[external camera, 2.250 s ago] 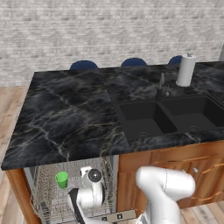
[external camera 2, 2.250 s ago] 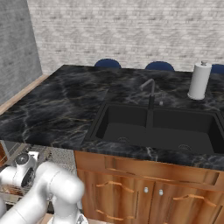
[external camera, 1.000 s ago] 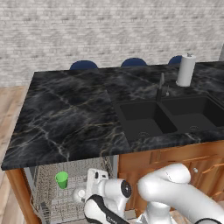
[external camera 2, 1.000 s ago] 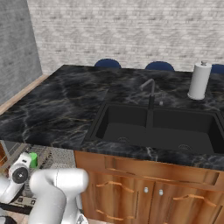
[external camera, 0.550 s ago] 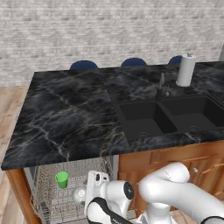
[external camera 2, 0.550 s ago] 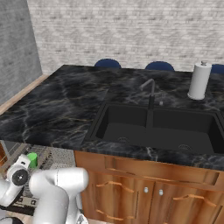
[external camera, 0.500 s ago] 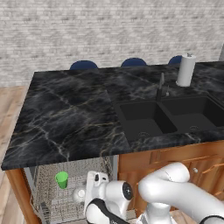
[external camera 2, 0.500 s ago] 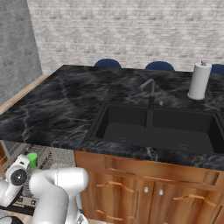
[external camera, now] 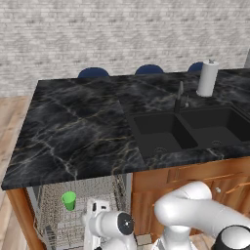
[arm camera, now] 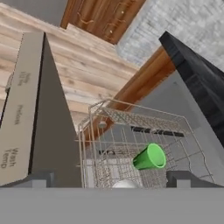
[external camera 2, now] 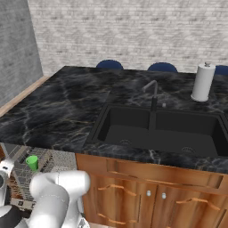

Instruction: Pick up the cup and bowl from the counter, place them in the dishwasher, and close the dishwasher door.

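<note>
- The cup [external camera: 69, 200] stands upright in the rack of the dishwasher [external camera: 53, 195], under the edge of the counter [external camera: 83, 132]; from the hand camera it shows as a green tumbler [arm camera: 150, 158] lying across the wire grid.
- A pale rounded shape at the bottom of the hand camera, just below the cup, looks like the bowl [arm camera: 124, 184], also in the rack, though too little of it shows to be sure.
- The tool [arm camera: 111, 178] is spread wide and empty, nothing between its tips.
- Change over the last two seconds: the arm has swung lower and away from the rack, the cup left behind untouched where it stood.
- The dishwasher door [arm camera: 26, 109] hangs open, its grey panel running down the left of the hand camera.
- My read: loading is done, and closing the door is what remains.
</note>
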